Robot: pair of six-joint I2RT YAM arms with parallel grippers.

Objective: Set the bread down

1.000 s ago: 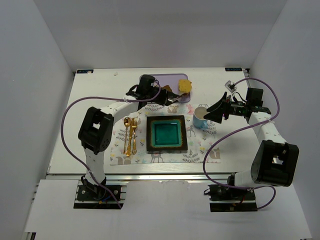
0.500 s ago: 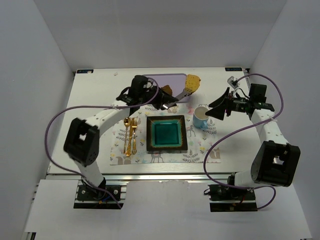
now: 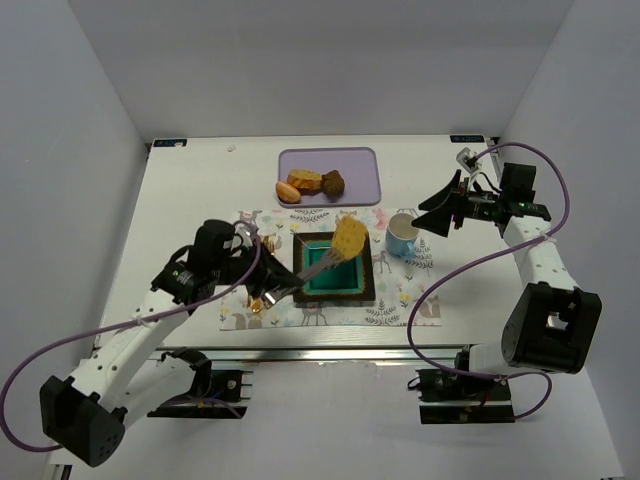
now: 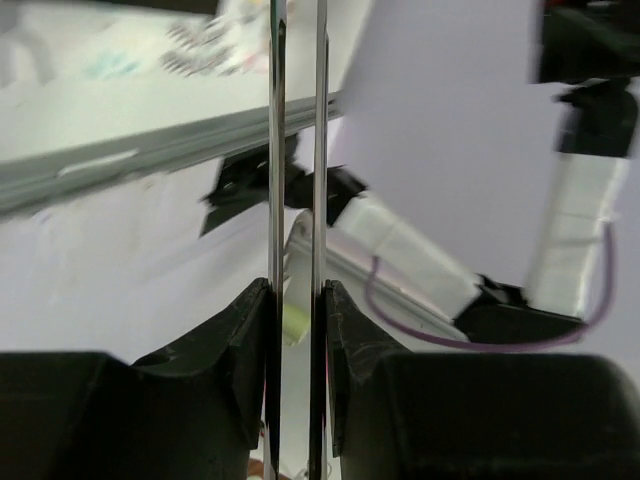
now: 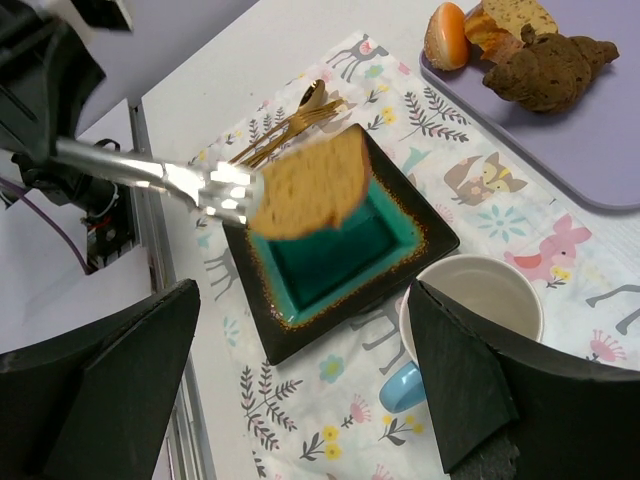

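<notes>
The bread [image 3: 350, 237], a golden-yellow slice with a brown crust, hangs tilted above the far right part of the square teal plate [image 3: 300, 272]. Silver tongs [image 3: 314, 266] pinch it. My left gripper [image 3: 268, 285] is shut on the tongs' handles, near the plate's left side. In the left wrist view both tong arms [image 4: 275, 150] run up between the black fingers of the left gripper [image 4: 297, 295]. In the right wrist view the bread [image 5: 305, 185] floats over the plate [image 5: 425, 240]. My right gripper [image 3: 440, 215] is open and empty, raised right of the cup; its fingers frame the right gripper [image 5: 303, 290] view.
A purple tray [image 3: 355, 160] at the back holds a dark bun [image 3: 334, 183], a glazed roll [image 3: 288, 191] and another piece. A white-and-blue cup [image 3: 402, 234] stands right of the plate. Gold cutlery [image 3: 262, 262] lies left of it on the patterned placemat [image 3: 400, 300].
My left arm has swung from the purple tray toward the near side, carrying the bread in the tongs to above the plate. The right gripper has barely moved.
</notes>
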